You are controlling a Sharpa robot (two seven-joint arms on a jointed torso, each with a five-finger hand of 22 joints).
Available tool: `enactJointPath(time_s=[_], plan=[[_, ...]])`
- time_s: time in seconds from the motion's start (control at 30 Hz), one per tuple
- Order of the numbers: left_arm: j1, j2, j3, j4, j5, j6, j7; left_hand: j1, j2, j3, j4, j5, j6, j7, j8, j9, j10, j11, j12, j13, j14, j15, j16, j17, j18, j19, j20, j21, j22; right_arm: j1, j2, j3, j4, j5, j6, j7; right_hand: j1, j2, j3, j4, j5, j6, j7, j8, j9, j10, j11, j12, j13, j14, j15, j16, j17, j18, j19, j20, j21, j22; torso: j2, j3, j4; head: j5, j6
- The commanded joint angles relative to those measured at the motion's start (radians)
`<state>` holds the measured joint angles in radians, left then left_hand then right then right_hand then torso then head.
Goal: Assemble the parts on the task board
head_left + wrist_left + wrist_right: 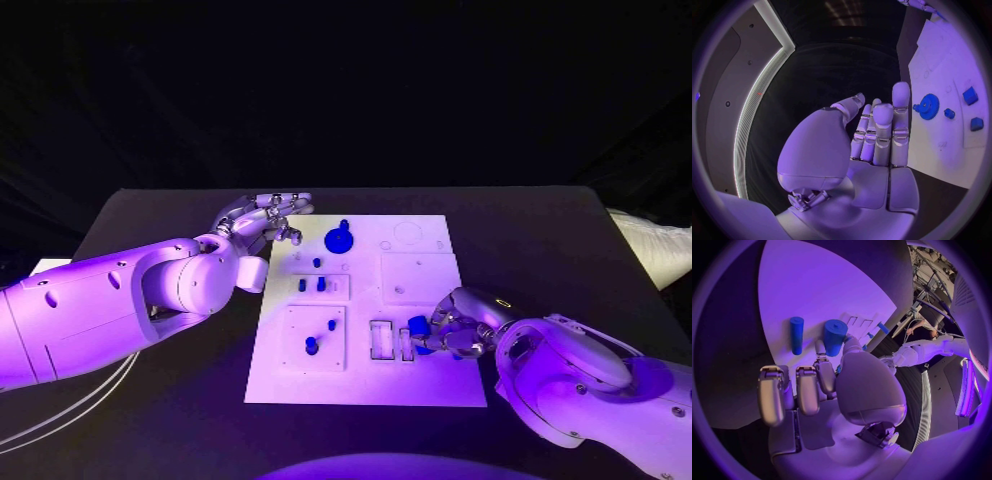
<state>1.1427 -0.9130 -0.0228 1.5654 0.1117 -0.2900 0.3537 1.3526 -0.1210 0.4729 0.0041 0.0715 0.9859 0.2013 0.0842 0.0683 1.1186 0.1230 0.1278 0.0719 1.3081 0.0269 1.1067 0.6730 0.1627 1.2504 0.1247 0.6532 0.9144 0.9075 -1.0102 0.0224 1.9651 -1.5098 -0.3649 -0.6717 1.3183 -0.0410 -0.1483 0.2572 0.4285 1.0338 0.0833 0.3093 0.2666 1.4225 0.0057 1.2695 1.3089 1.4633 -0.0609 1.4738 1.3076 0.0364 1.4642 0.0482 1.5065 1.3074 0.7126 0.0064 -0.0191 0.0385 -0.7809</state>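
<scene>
- Left arm reaches in across the table's [173, 215] left side, its left hand [264, 222] raised at the far left corner of the task board [433, 385], just off the board's edge.
- Fingers of that hand stand straight and side by side, thumb a little apart; the left wrist view shows the palm [873, 145] bare, holding nothing and touching nothing.
- Blue gear [339, 239] lies on the board near its far left corner, just beside the left fingertips; the same gear [928, 106] shows past the fingers in the left wrist view.
- Small blue parts [312, 285] stand in the board's left half, with two more [313, 345] nearer the near edge.
- Right arm comes in over the table's near right side, the right hand [450, 330] bent down at the board's right edge.
- Its fingers are curled in, thumb and one finger pinching a blue cylinder [834, 337] [418, 327].
- A second blue peg [796, 334] lies on the board just beside it.
</scene>
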Motion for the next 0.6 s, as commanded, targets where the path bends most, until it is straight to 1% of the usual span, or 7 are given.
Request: enactJointPath(time_s=[0.03,0.1,0.3,0.4,0.5,0.6], plan=[[-0.001,-0.001,0.000,0.002,-0.002,0.020,0.003,0.001,0.010,-0.008,-0.001,0.006,-0.009,-0.001,0.005,0.000,-0.007,-0.002,0.004,-0.001,-0.006,0.002,0.000,-0.001,0.010,-0.005,0.001,-0.004,-0.001,-0.011,-0.009,-0.008,-0.001,0.070,-0.020,-0.020,0.064,0.054,0.027,-0.031,0.029,-0.001,-0.007,0.007,0.012,0.001,-0.008,0.002,0.005,0.071,-0.008,0.005,0.066,-0.014,0.057,-0.007,0.005,0.178,0.000,0.0004,0.0006,0.000,0.000],[-0.001,-0.001,0.000,0.002,-0.002,0.020,0.002,0.002,0.011,-0.008,-0.002,0.007,-0.009,-0.002,0.005,0.000,-0.008,-0.002,0.004,-0.001,-0.007,0.002,0.000,-0.002,0.010,-0.005,0.001,-0.005,-0.001,-0.011,-0.014,-0.006,0.007,0.092,-0.043,-0.011,0.065,0.054,0.027,-0.028,0.054,-0.002,-0.007,0.010,0.019,0.002,-0.009,0.002,0.007,0.071,-0.008,0.005,0.066,-0.014,0.057,-0.008,0.005,0.178,0.000,0.0001,0.0001,0.001,0.000],[-0.002,-0.002,0.000,0.003,-0.002,0.021,0.002,0.002,0.011,-0.008,-0.002,0.007,-0.009,-0.002,0.005,0.000,-0.008,-0.002,0.004,-0.001,-0.007,0.002,0.000,-0.002,0.010,-0.005,0.001,-0.005,-0.002,-0.006,-0.027,0.002,0.034,0.184,-0.112,0.011,0.082,0.052,0.033,-0.032,0.096,-0.007,-0.009,0.012,0.033,0.002,-0.011,-0.004,0.007,0.071,-0.011,0.004,0.065,-0.014,0.056,-0.010,0.005,0.178,0.000,-0.0002,0.0001,0.000,0.001],[-0.002,-0.002,0.000,0.003,-0.002,0.023,-0.001,0.003,0.011,-0.008,-0.003,0.007,-0.010,-0.002,0.006,0.000,-0.009,-0.002,0.005,-0.001,-0.007,0.002,0.000,-0.003,0.011,-0.005,0.001,-0.007,-0.002,-0.002,-0.033,0.005,0.044,0.254,-0.154,0.007,0.079,0.053,0.035,-0.024,0.135,-0.011,-0.008,0.011,0.040,0.001,-0.011,-0.011,0.006,0.071,-0.010,0.003,0.063,-0.014,0.057,-0.010,0.005,0.178,0.000,0.0001,-0.0001,-0.001,0.002],[-0.002,-0.002,0.000,0.003,-0.002,0.024,-0.002,0.004,0.011,-0.008,-0.003,0.007,-0.011,-0.001,0.006,0.000,-0.010,-0.001,0.005,-0.001,-0.008,0.002,-0.001,-0.005,0.011,-0.007,0.001,-0.011,-0.005,0.001,-0.036,0.007,0.048,0.298,-0.182,0.004,0.071,0.053,0.035,-0.014,0.155,-0.011,-0.008,0.011,0.046,0.001,-0.011,-0.014,0.006,0.070,-0.010,0.002,0.063,-0.014,0.056,-0.010,0.004,0.177,0.000,0.0001,-0.0005,-0.001,0.003],[-0.002,-0.002,0.000,0.004,-0.002,0.024,-0.002,0.004,0.011,-0.008,-0.003,0.007,-0.011,-0.001,0.006,0.000,-0.010,-0.001,0.005,-0.001,-0.008,0.002,-0.001,-0.005,0.011,-0.007,0.001,-0.011,-0.005,0.004,-0.038,0.008,0.054,0.325,-0.204,0.008,0.066,0.052,0.034,-0.008,0.164,-0.011,-0.009,0.011,0.049,0.002,-0.011,-0.015,0.007,0.071,-0.010,0.003,0.063,-0.013,0.056,-0.010,0.004,0.177,0.000,0.0001,0.0000,-0.001,0.003]])
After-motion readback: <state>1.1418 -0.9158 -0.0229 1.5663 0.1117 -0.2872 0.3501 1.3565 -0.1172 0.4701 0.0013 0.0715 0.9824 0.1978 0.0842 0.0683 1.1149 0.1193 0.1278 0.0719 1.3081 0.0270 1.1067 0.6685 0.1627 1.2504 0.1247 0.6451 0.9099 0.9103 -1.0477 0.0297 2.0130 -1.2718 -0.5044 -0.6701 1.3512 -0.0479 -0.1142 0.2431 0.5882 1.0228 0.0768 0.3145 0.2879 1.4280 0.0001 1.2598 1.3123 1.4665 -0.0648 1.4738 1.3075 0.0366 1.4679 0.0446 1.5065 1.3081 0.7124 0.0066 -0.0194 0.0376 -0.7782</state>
